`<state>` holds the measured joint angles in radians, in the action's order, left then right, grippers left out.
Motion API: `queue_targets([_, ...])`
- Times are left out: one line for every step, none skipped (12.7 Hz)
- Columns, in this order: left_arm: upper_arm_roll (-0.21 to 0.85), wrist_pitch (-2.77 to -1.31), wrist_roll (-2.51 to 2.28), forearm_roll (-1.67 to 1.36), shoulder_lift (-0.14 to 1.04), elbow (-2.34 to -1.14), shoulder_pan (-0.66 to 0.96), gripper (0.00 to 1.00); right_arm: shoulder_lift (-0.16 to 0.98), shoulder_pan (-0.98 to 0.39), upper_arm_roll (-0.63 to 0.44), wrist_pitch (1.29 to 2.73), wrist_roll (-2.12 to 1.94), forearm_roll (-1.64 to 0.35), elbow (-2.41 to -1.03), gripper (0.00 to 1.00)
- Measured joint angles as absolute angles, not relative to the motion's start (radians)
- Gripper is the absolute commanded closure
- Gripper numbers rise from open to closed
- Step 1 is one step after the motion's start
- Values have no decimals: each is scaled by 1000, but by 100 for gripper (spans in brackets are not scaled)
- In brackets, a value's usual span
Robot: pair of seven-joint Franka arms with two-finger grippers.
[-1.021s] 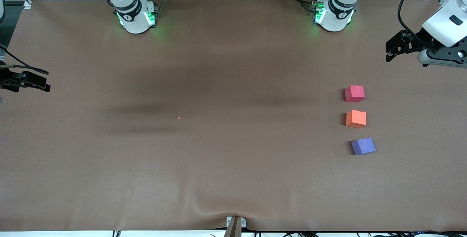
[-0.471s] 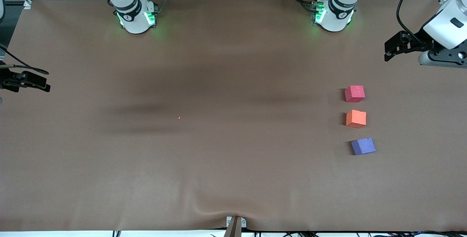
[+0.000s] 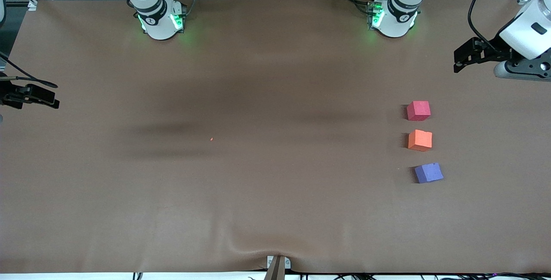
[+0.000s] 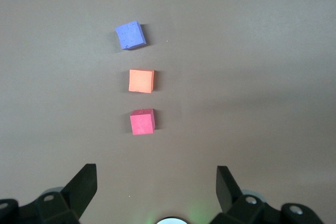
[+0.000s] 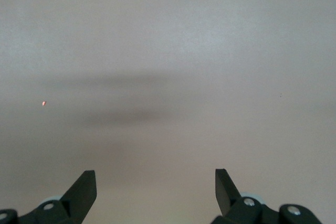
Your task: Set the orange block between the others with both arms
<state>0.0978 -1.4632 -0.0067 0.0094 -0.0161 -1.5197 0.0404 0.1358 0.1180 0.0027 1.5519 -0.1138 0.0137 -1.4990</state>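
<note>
The orange block (image 3: 420,140) (image 4: 141,81) rests on the brown cloth toward the left arm's end of the table. It sits in a line between the others. The pinkish-red cube (image 3: 418,110) (image 4: 142,121) lies farther from the front camera and the purple-blue cube (image 3: 428,172) (image 4: 130,35) nearer, with a gap on each side. My left gripper (image 3: 457,59) (image 4: 156,174) hangs open and empty over bare cloth, apart from the cubes. At the right arm's end of the table, my right gripper (image 3: 55,94) (image 5: 155,178) waits, open and empty.
A tiny orange crumb (image 3: 211,139) (image 5: 43,103) lies on the cloth near the table's middle. The brown cloth (image 3: 258,211) bulges in a wrinkle at the edge nearest the front camera, by a small mount (image 3: 277,265).
The left gripper has barely moved. The cubes and the right arm have not moved.
</note>
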Motion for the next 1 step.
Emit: queue_targets([98,-1463,-7,9,-16,-1520,40,0,136,118,3,1552,-114,14,-1499,0])
